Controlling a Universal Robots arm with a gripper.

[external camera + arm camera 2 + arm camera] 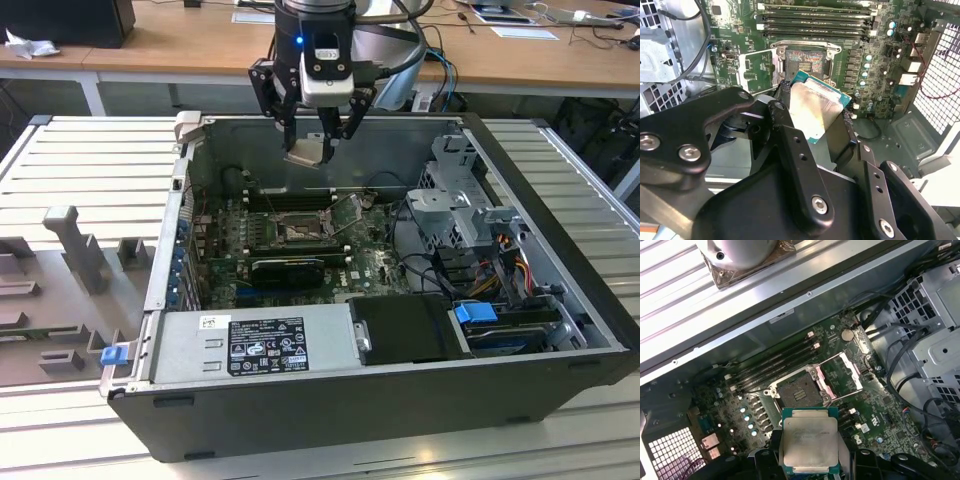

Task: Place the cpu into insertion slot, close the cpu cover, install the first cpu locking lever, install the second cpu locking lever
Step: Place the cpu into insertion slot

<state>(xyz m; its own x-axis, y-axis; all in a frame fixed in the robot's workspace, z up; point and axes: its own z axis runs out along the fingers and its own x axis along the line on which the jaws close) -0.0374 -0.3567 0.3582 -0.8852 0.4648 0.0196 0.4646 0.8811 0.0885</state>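
Note:
My gripper [318, 138] hangs over the open computer case, shut on the cpu [307, 151], a flat square chip with a pale metal top. Both wrist views show the cpu [815, 107] [809, 440] pinched by its edges between the black fingers [785, 127]. It is held well above the green board. Below it lies the insertion slot [300, 230] [807, 62] [797, 390], its dark centre uncovered. The cpu cover [756, 72] [842, 372] is swung open beside the slot, a thin metal frame with a square window.
Long black memory slots [290, 198] run behind the insertion slot and a black card [288, 268] lies in front of it. A silver power supply [250, 345] fills the case's near side. A drive cage [455, 200] and cables [500, 260] occupy the exterior view's right.

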